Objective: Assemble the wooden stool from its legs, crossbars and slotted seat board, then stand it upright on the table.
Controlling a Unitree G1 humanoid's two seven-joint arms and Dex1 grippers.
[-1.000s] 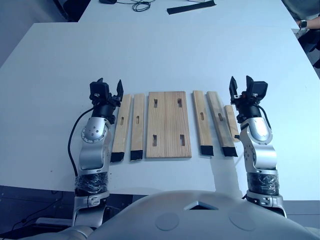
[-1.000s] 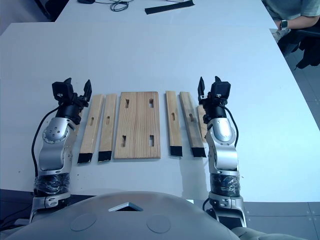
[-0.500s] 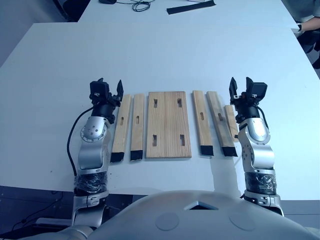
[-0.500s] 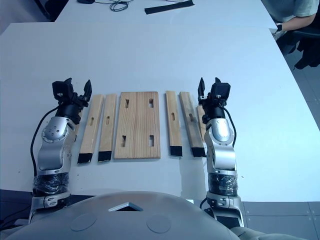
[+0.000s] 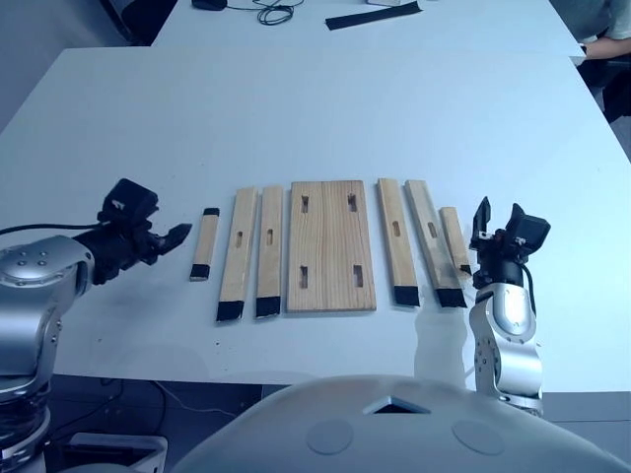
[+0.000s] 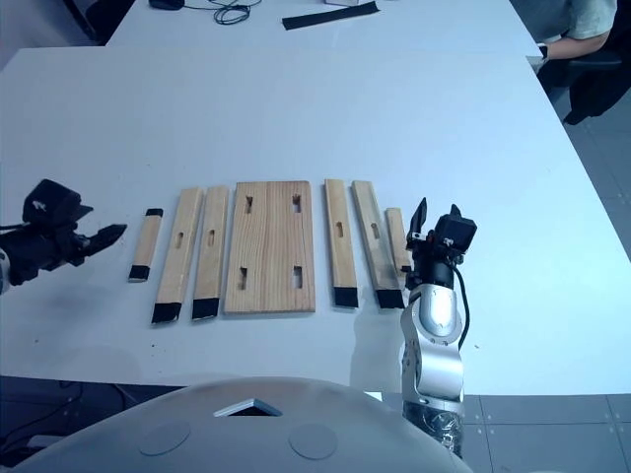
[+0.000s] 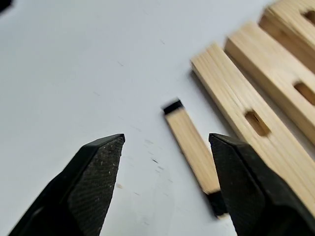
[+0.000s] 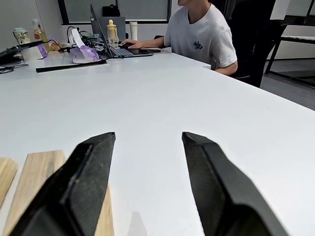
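Observation:
The slotted seat board [image 5: 330, 244] lies flat mid-table. Two long legs [image 5: 239, 251] [image 5: 268, 248] lie at its left and two more [image 5: 394, 238] [image 5: 429, 241] at its right, all with black near ends. A short crossbar [image 5: 205, 243] lies left of the left legs, another [image 5: 454, 236] right of the right legs. My left gripper [image 5: 177, 235] is open, low over the table just left of the left crossbar [image 7: 189, 147], which sits off its open fingers [image 7: 93, 187]. My right gripper [image 5: 498, 219] is open, level, just right of the right crossbar, holding nothing.
A black strip [image 5: 373, 15] and cables [image 5: 266, 10] lie on the far table. A person sits at a laptop [image 8: 106, 37] beyond the far right corner. Bare white table [image 5: 315, 108] stretches behind the parts and to both sides.
My left arm has swung out to the left, uncovering the left short crossbar. My right arm has drawn back toward the front edge. Both grippers stay open.

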